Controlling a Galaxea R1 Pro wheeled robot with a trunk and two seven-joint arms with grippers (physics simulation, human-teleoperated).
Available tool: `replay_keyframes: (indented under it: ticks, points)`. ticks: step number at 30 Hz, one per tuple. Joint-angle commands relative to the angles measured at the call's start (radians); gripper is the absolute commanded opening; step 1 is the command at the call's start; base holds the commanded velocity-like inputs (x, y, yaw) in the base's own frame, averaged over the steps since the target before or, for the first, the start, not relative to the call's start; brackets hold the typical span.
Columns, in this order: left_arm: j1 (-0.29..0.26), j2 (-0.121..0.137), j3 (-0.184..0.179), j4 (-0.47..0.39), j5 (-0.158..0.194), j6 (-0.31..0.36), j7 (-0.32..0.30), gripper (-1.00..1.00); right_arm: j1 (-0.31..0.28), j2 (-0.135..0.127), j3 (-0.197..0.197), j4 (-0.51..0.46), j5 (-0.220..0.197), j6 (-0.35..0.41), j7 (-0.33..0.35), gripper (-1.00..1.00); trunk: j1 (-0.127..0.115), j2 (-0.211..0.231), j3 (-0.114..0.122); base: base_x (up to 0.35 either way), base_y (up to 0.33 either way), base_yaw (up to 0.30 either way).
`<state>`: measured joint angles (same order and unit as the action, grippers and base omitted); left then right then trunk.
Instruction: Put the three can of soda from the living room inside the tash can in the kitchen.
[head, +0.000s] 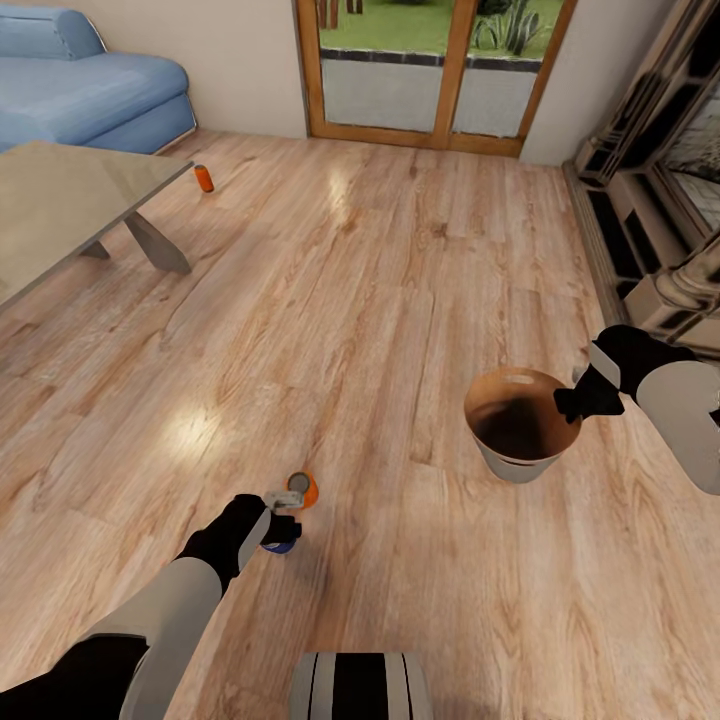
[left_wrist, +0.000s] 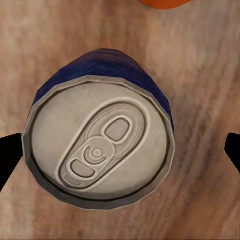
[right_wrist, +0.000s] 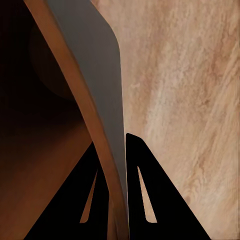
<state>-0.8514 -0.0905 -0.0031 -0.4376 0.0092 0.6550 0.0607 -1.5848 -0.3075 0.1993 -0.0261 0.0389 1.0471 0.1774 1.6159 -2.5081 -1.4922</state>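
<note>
A dark blue can of soda (left_wrist: 100, 150) stands upright on the wood floor, its grey top facing the left wrist camera. My left gripper (left_wrist: 120, 152) is open straight above it, one fingertip (left_wrist: 10, 155) on each side. In the head view the blue can (head: 279, 547) peeks out under the left gripper (head: 282, 526). An orange can (head: 304, 489) sits just beyond it. Another orange can (head: 204, 179) stands far off by the table. My right gripper (right_wrist: 117, 190) is shut on the rim of the tash can (head: 520, 430), which is grey outside and brown inside.
A low grey table (head: 70, 200) stands at the left with a blue sofa (head: 90, 90) behind it. Wood-framed glass doors (head: 440, 70) are at the back and a fireplace surround (head: 660, 200) runs along the right. Open wood floor lies between.
</note>
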Motion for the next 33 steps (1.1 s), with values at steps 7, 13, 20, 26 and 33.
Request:
replay_keyframes:
  ticks: [7,13,20,26,33]
  points:
    - [0.0,0.001,0.0,-0.001,0.0,0.0,-0.001,1.0,0.0,0.001,0.04,0.0,0.001,0.0,0.004,-1.0,0.0,0.0,0.0,0.008,0.0,0.0]
    - [0.0,0.001,0.0,0.0,0.0,-0.001,-0.001,1.0,0.0,0.002,0.043,0.0,0.001,0.0,0.004,-1.0,0.0,0.0,0.0,0.077,0.059,0.0]
    - [0.0,0.0,0.0,-0.001,0.0,-0.001,-0.001,1.0,0.0,0.002,0.045,0.0,0.001,0.0,0.004,-1.0,0.0,0.0,0.0,0.01,0.009,0.0]
    - [0.0,-0.001,0.0,-0.001,0.0,-0.001,0.0,1.0,0.0,0.001,0.045,0.0,0.001,0.0,0.004,-1.0,0.002,-0.001,-0.019,0.0,0.0,0.0]
    - [0.0,-0.001,0.0,-0.001,0.0,-0.001,-0.002,1.0,0.002,0.002,0.044,0.0,0.001,0.0,0.005,-1.0,0.002,-0.001,-0.019,0.0,0.0,0.0]
